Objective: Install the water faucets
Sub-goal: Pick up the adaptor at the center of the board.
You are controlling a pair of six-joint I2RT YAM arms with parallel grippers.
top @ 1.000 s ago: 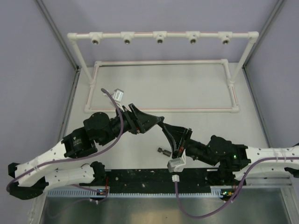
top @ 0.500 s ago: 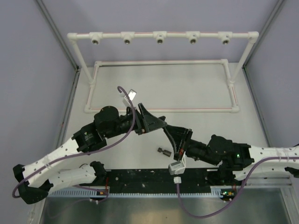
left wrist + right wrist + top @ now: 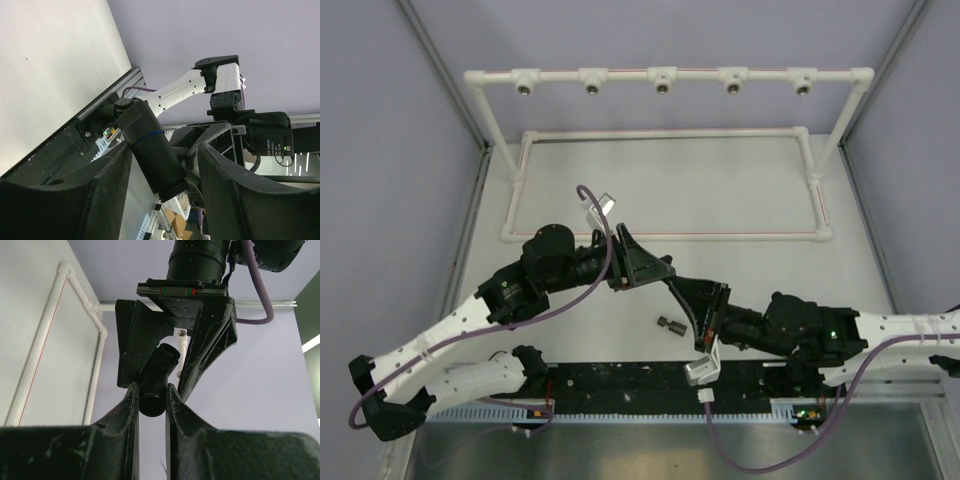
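My right gripper [image 3: 151, 387] is shut on one black water faucet [image 3: 162, 362], a short tube with a threaded end. It holds the faucet above the table's middle [image 3: 678, 283]. My left gripper [image 3: 663, 268] meets it from the left. In the left wrist view the same faucet [image 3: 150, 145] stands between the left fingers [image 3: 220, 190]. Those jaws straddle the faucet's far end, partly closed, with a gap still showing on one side. A second small faucet [image 3: 670, 324] lies on the table, just in front of the two grippers.
The white pipe frame [image 3: 660, 75] stands at the back, with several round metal-ringed sockets [image 3: 662, 88] along its top bar. Its rectangular base [image 3: 665, 236] lies on the table behind the grippers. A black rail [image 3: 650, 378] runs along the near edge.
My left arm has swung right and forward to the right gripper, and its jaws have narrowed around the held faucet. The right gripper has shifted slightly, still shut on the faucet.
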